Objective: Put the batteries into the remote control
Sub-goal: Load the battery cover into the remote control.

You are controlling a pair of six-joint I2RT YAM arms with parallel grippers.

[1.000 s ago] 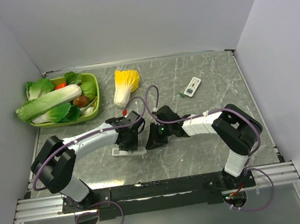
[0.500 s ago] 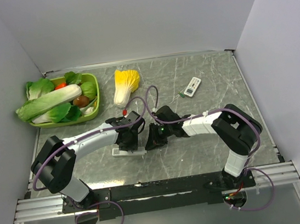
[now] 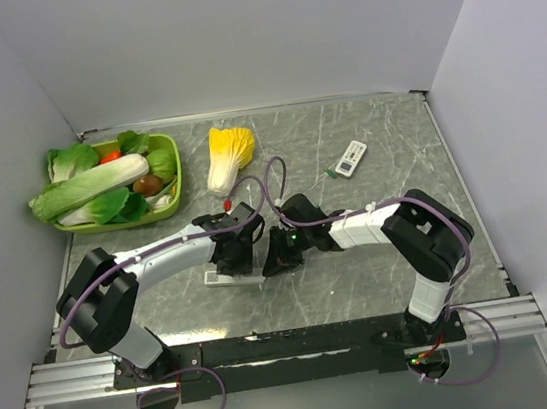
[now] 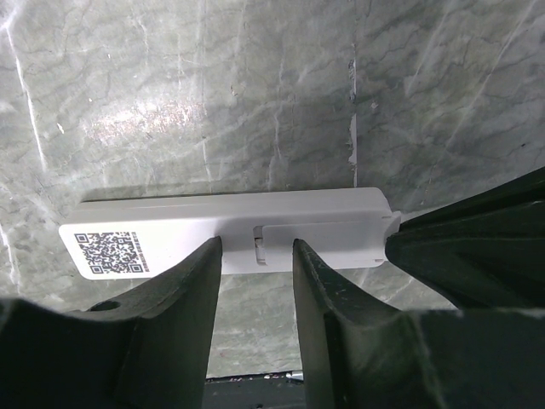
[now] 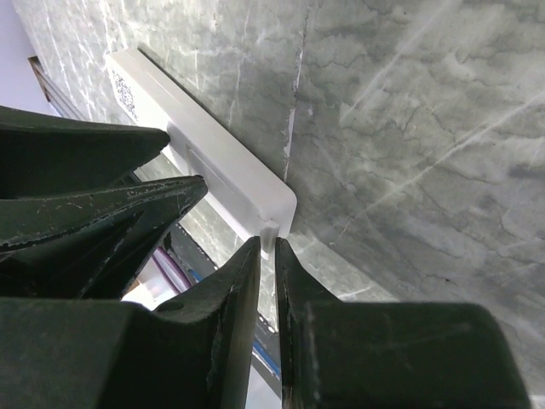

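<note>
Your left gripper (image 4: 255, 249) has its jaws part open and holds nothing. Its two matte black, wedge-shaped fingers (image 4: 174, 315) come down on the near long edge of the remote control (image 4: 230, 213), one on each side of a small latch slot (image 4: 258, 242).

The remote lies back up, straight across those jaws: a flat, smooth white plastic bar with rounded corners. The rectangular outline of its battery cover (image 4: 328, 239) runs from the slot toward the right gripper. A QR-code sticker (image 4: 106, 250) sits on the opposite end; no lettering can be read.

Your right gripper (image 5: 267, 244) is almost closed, with only a thin slit between its scuffed black fingers. Its tips are at the remote's end corner by the cover, and you cannot tell whether they pinch it.

Underneath is the table (image 4: 255, 85), glossy grey-green marble with pale veins.

Fixed on the left gripper is a tiny reddish bit (image 3: 225, 203), too small to name. Farther beyond the right jaws, one green cylinder of the batteries (image 3: 331, 173) lies just beside a second remote (image 3: 350, 158). Beyond the left jaws are a yellow-white cabbage (image 3: 230, 155) and a lime-green tray (image 3: 177, 172) of leafy vegetables.
</note>
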